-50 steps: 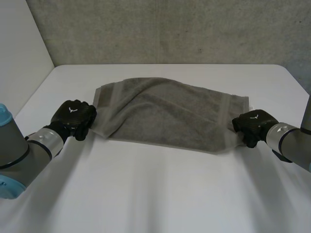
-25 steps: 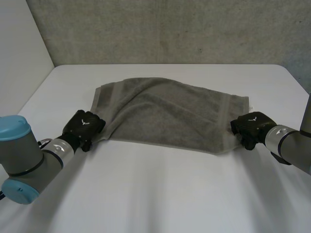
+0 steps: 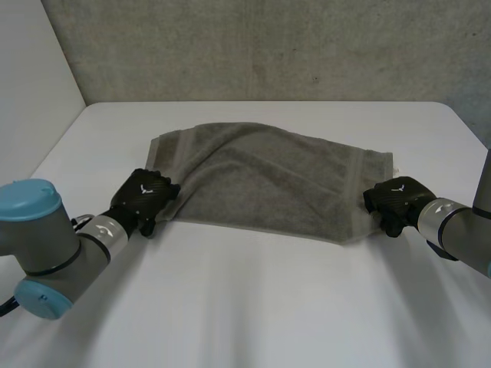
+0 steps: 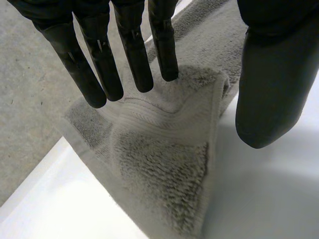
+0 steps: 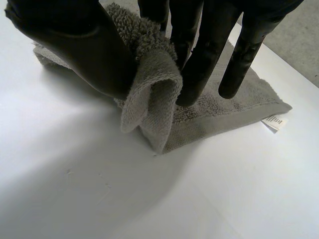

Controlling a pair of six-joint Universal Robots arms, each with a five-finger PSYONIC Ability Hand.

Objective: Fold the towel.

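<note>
A grey towel [image 3: 268,180] lies folded over on the white table [image 3: 253,307], long side running left to right. My left hand [image 3: 142,198] sits at its near left corner. In the left wrist view its fingers [image 4: 129,55] are straight and spread from the thumb, and the folded corner [image 4: 164,169] lies beneath them, ungripped. My right hand [image 3: 395,201] is at the towel's right edge. In the right wrist view a bunched fold of towel [image 5: 154,94] is pinched between its thumb [image 5: 84,45] and its fingers.
A small white label [image 5: 275,122] sticks out from the towel's corner beside the right hand. A grey wall stands behind the table's far edge. Bare tabletop stretches in front of the towel.
My left hand slid right to the towel's near left corner and its fingers uncurled and straightened. The right hand kept its pinch and barely moved.
</note>
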